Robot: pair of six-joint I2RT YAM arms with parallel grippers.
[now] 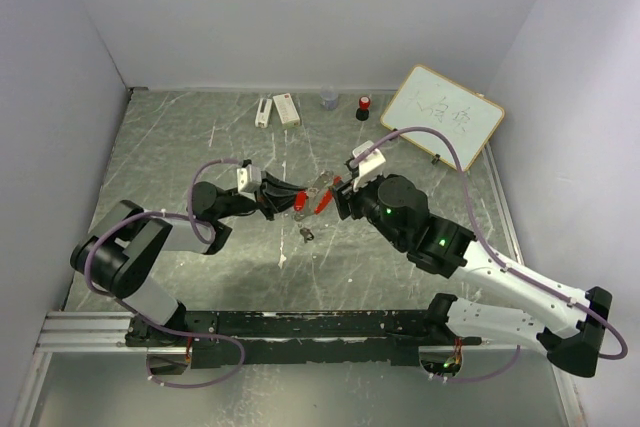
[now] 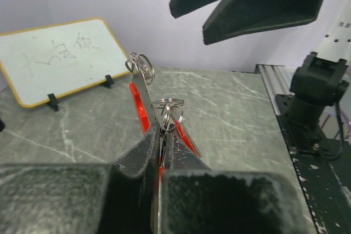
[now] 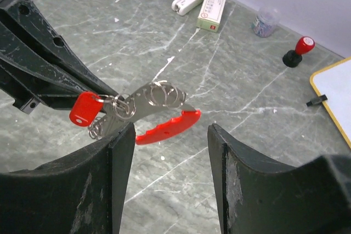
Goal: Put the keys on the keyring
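We find the left gripper [image 1: 288,197] clamped tight on the keyring [image 3: 151,100], a thin silver metal ring set with a curved grey plate and a red oblong fob [image 3: 170,127]. It holds the assembly clear of the grey marbled surface [image 1: 200,147], near the middle. In the left wrist view its fingers [image 2: 140,157] pinch the base of the assembly, with silver loops rising above them at 12 o'clock.

A small round red tag [image 3: 85,110] hangs among the small rings at that gripper's tip. We cannot tell whether a key blade is attached to it.

The right gripper [image 3: 170,135] has its jaws parted and holds nothing. It frames the near end of the fob, and we cannot determine whether it touches. In the top view it sits just beside the keyring at 3 o'clock.

One small dark and silver piece hangs at 6 o'clock of the keyring in the top view.

Along the far edge at 12 o'clock stand a white stapler [image 1: 263,110], a white box [image 1: 287,107], a small grey pot [image 1: 329,99] and a red-capped black stamp [image 1: 363,107]. A wood-framed whiteboard [image 1: 443,112] leans at 2 o'clock.
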